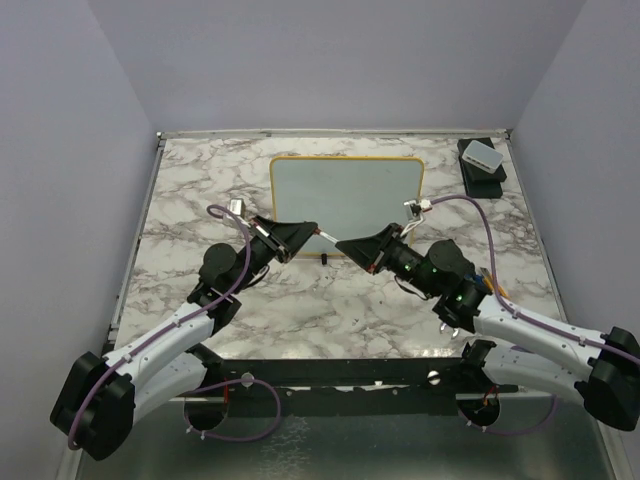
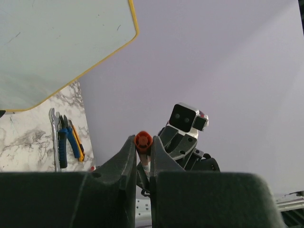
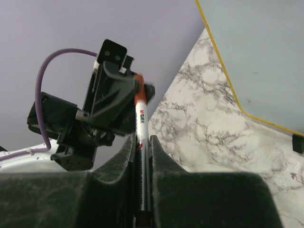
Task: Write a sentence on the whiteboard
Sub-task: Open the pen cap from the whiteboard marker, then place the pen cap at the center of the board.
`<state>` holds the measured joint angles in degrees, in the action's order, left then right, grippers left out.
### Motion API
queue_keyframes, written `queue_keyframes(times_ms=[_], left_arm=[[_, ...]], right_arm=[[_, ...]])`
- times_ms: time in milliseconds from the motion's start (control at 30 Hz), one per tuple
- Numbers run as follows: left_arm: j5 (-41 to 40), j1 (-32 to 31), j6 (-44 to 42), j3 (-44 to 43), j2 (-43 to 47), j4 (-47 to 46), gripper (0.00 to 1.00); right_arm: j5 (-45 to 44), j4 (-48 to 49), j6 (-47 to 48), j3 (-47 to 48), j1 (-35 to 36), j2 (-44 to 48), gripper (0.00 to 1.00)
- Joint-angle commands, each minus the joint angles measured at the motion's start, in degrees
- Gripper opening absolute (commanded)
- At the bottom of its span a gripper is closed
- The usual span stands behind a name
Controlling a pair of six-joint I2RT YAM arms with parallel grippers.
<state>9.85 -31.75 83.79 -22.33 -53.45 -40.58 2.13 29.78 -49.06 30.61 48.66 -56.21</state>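
The whiteboard [image 1: 347,195] lies flat at 12 o'clock on the tabletop [image 1: 300,310], its face bare, with nothing written yet. Just off its 6 o'clock edge, both claws clamp one marker [image 1: 325,237] between them. The left claw [image 1: 308,231] holds the orange end and the right claw [image 1: 347,243] holds the white barrel. This looks like uncapping; next, a straight pull apart seems called for.
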Motion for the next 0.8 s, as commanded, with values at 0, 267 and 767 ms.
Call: queue_keyframes(times_ms=[0,267,767], left_arm=[[-30.8,11.0,-1.0,-1.1,1.4,-4.3,0.0],[-28.9,11.0,-1.4,-2.4,0.0,-4.9,0.0],[-9.9,14.2,-28.0,-13.4,2.5,34.1,0.0]], right_arm=[[-3.6,-8.5,0.8,-2.9,-0.9,4.8,0.01],[-2.5,-5.2,-0.3,-3.4,-0.9,2.6,0.01],[-8.0,-17.0,12.3,0.0,-0.9,10.6,0.01]])
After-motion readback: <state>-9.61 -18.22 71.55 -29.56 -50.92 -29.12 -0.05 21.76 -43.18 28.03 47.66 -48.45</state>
